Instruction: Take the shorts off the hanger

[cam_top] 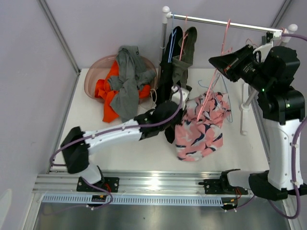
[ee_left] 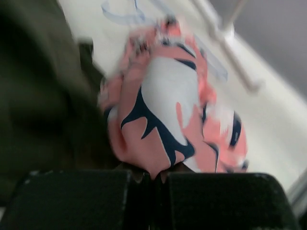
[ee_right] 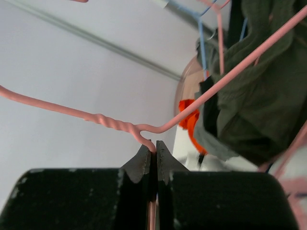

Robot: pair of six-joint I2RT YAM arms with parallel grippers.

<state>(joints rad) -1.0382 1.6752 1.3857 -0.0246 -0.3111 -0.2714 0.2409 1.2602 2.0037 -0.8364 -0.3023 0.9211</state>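
Observation:
The pink shorts with a navy-and-white pattern point(cam_top: 201, 127) droop onto the table from a pink wire hanger point(cam_top: 211, 86). My left gripper point(cam_top: 188, 102) is shut on their upper left edge. In the left wrist view the cloth point(ee_left: 172, 110) bunches out of the closed jaws of that gripper point(ee_left: 156, 177). My right gripper point(cam_top: 214, 61) is shut on the pink hanger point(ee_right: 216, 86) just below its twisted neck, the wire pinched at the tips point(ee_right: 156, 148). Olive shorts point(cam_top: 184, 57) and black shorts point(cam_top: 169, 62) hang on the rack.
A pink basin point(cam_top: 96, 72) at the back left holds orange shorts point(cam_top: 108, 96) and grey-green shorts point(cam_top: 127, 79). The rack's rail point(cam_top: 216, 21) spans the back right on white posts. A blue hanger point(cam_top: 225, 103) sits behind the pink shorts.

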